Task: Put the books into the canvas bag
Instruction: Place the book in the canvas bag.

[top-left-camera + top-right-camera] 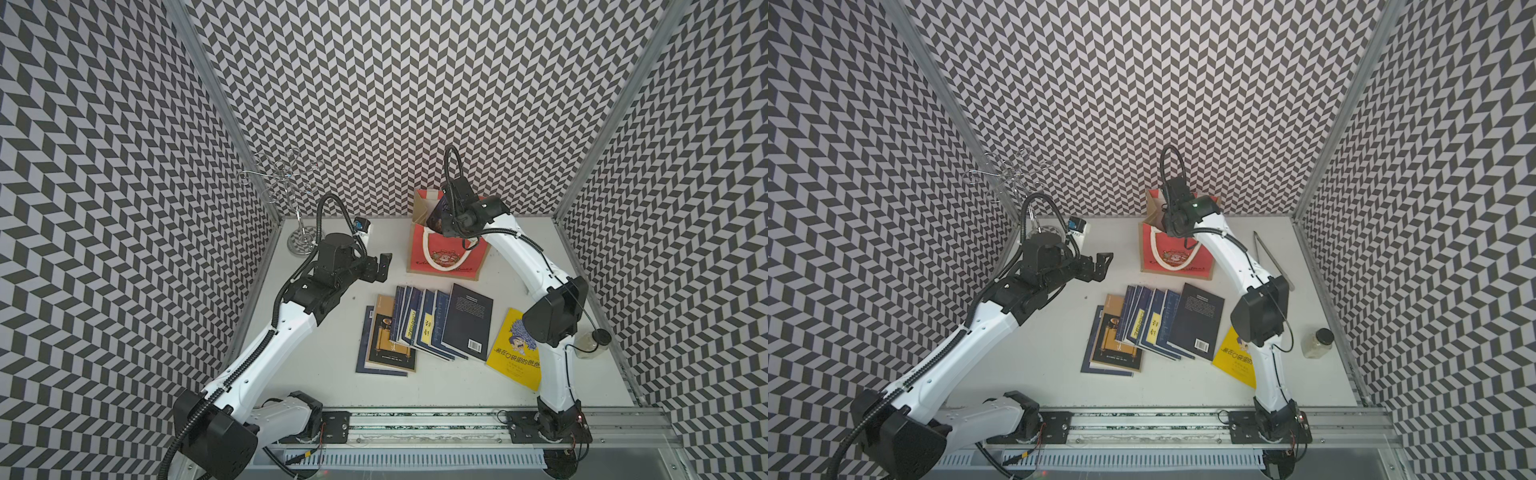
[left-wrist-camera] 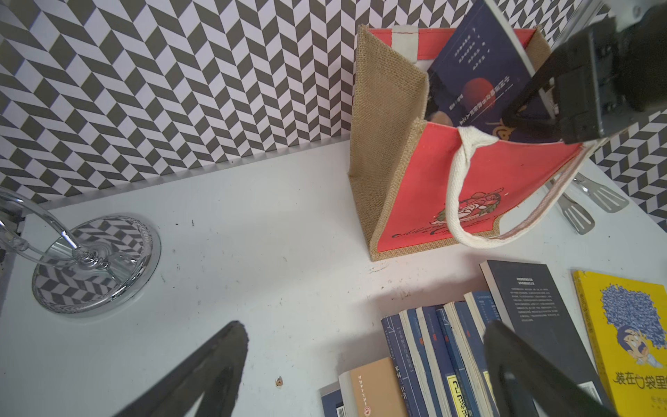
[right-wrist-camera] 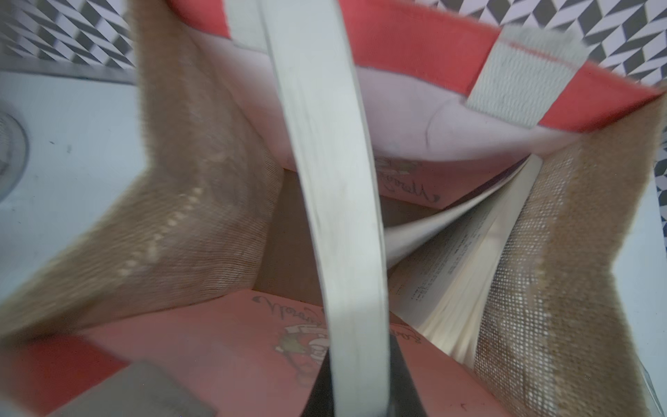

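Closest to the lens in both top views is the rail (image 1: 415,424) with the arm bases. Just past it, on the counter (image 1: 332,382), the leftover books (image 1: 424,324) are fanned out flat, long sides running roughly away from the rail. The yellow book (image 1: 515,345) sits at the right-arm end, partly under that arm. The canvas bag (image 1: 446,257) stands upright behind the fan, near the back wall. The right claw (image 1: 440,216) hangs right over its mouth. The left claw (image 1: 1104,262) is spread wide and empty, hovering over bare counter beside the bag, so it's the nearer one to the fan, which lies rail-side of it.

Left wrist view: spread fingers (image 2: 216,361) up close, with the blue books' ends just past them. Further off, the right claw (image 2: 523,104) is pinching a navy book (image 2: 480,72). It's tilted, long axis pointing down into the bag, lower end already below the rim.

Right wrist view: looking straight down the hole. The navy book's page edge (image 3: 335,180) runs front panel to back panel, with the claw pressed tight on it at the near end. One more book (image 3: 469,270) is already inside, flopped open against a jute side (image 3: 541,289). On the other side of the held book it's just bare bag floor (image 3: 285,234). So I'd guess there's plenty of room to drop it straight down; the floppy walls folding inward are what I'd watch.
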Controlling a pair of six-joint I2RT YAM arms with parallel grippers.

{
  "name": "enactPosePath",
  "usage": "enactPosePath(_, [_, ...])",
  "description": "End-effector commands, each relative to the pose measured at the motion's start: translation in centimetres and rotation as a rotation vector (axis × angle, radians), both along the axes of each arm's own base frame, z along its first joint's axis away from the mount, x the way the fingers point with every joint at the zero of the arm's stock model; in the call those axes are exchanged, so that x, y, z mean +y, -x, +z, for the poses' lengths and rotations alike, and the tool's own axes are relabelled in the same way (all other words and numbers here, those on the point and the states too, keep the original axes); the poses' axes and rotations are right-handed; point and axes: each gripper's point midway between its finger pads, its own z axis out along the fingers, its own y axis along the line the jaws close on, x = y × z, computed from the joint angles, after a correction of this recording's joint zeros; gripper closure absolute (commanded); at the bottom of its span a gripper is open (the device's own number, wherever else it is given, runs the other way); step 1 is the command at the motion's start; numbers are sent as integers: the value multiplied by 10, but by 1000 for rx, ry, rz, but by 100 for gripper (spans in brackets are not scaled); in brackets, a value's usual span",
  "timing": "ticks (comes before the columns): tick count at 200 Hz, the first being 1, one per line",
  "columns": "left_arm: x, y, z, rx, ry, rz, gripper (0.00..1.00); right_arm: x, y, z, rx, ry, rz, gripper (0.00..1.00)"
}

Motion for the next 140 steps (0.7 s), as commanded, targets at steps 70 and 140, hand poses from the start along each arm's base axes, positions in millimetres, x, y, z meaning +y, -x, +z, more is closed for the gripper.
enactPosePath(70, [-20,-27,27,-20,99,-39,1,-2,-13,63,-192,-84,-13,100])
enactPosePath(140, [-69,-124,41,-27,74,-66,12,-3,3,22,-96,-100,45,100])
